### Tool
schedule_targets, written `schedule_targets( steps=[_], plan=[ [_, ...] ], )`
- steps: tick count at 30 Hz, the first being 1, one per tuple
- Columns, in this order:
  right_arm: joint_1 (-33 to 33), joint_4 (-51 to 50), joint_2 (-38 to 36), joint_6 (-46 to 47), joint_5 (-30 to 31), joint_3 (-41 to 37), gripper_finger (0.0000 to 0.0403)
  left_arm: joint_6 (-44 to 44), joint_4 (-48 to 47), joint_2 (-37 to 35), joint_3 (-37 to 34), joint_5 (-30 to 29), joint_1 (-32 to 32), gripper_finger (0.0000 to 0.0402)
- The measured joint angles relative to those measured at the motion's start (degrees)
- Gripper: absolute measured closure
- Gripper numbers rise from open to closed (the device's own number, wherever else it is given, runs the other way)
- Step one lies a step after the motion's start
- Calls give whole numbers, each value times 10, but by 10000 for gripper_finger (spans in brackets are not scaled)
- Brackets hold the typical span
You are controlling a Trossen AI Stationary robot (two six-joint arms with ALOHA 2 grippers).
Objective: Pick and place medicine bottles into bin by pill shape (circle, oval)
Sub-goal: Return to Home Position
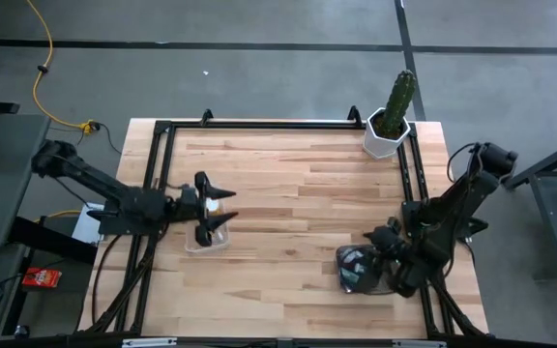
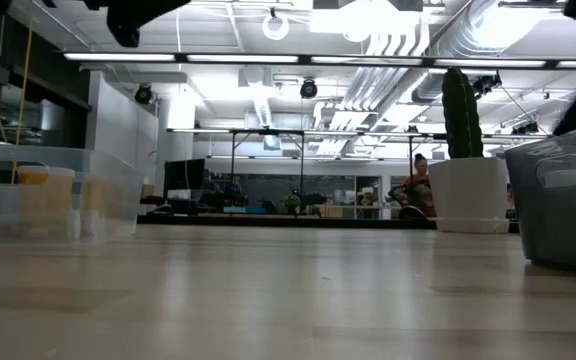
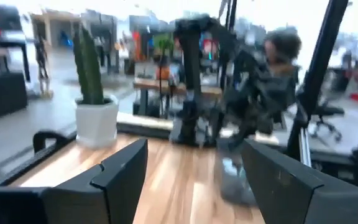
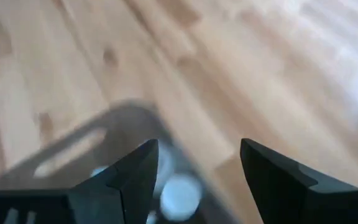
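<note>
1. The medicine bottles point(image 4: 180, 194) show as white caps inside the black bin point(image 1: 340, 269) at the table's right front. An orange bottle point(image 2: 33, 188) shows through the wall of the transparent bin point(image 2: 108, 200) on the left. No bottle lies loose on the wooden table point(image 1: 298, 193) in the high view, so the sorting looks finished.

2. The right gripper point(image 4: 197, 146) hovers just above the black bin with its jaws apart and nothing between them. The left gripper point(image 3: 194, 144) hangs over the transparent bin, also spread wide and empty.

3. The step in hand appears to be the retreat to rest. It is best done by lifting each wrist straight up first so the fingers clear the bin rims, then folding each arm back toward its own side. The jaws carry nothing, so nothing can drop. The real risk is a fingertip clipping a light bin and sliding it, or tipping it.

4. A cactus in a white pot point(image 1: 385, 140) stands at the far right corner, just beside the black frame rail point(image 1: 259, 124). The right arm's elbow sits near that side and should swing wide of both.

5. A person point(image 2: 420, 180) is visible deep in the room, well apart from the table.
</note>
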Motion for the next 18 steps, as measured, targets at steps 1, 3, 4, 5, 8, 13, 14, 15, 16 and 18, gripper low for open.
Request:
schedule_targets(
  steps=[1,3,4,5,8,13,14,15,16,18],
  plan=[
    [-10,0,-9,-21,12,0,181,-10,-52,-22,10,21,19,157],
    [-30,1,-34,-64,37,0,181,-29,-155,-59,35,47,57,171],
    [-39,2,-48,-87,49,0,181,-37,-201,-76,44,54,74,180],
    [-48,3,-62,-107,61,0,181,-38,-240,-91,51,63,88,191],
    [-63,9,-103,-164,98,0,181,-31,-291,-137,53,85,113,232],
    [-69,19,-155,-238,132,0,204,-18,-299,-200,14,70,113,331],
    [-69,19,-162,-249,134,0,215,-18,-300,-211,1,66,113,357],
    [-68,19,-168,-260,135,0,226,-20,-301,-221,-12,59,113,378],
    [-67,18,-174,-264,135,0,240,-28,-302,-231,-25,49,113,389],
    [-64,15,-182,-272,136,0,274,-41,-303,-250,-54,39,113,391]
  ],
)
